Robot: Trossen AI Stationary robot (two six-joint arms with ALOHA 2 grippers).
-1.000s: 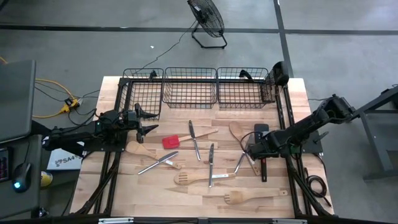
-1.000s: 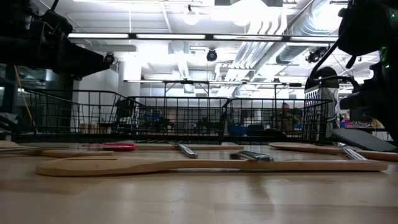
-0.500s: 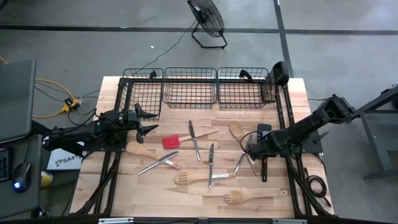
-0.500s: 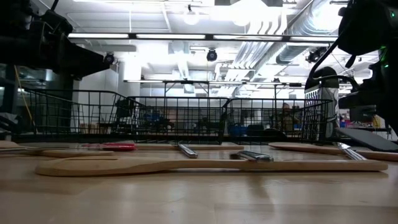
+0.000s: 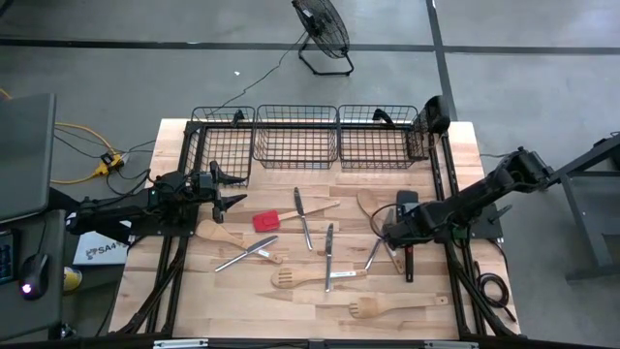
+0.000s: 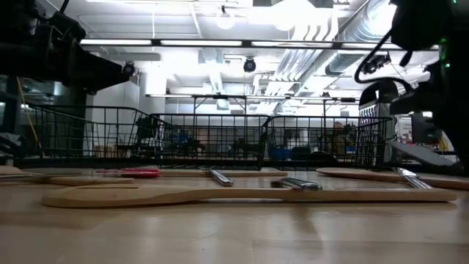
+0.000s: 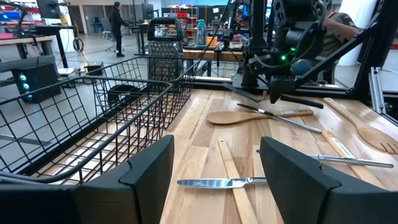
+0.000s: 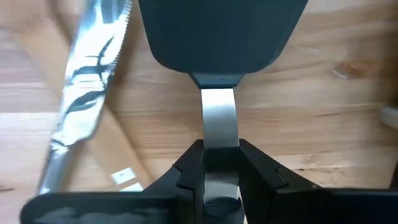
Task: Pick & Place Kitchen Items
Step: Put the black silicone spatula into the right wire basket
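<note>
Right claw point(image 8: 219, 171) clamped on the black spatula point(image 8: 221, 37) by its metal neck, over the desk point(image 5: 291, 301). Left claw point(image 5: 232, 190) apart, hovering beside the left basket point(image 5: 221, 145)

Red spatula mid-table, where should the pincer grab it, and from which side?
On the red spatula, grip the wooden handle near its free end, beyond where the silver knife crosses it. Come straight down, closing across the handle: it lies flat on the table. The left pincer is open; the right pincer holds a black spatula.
</note>
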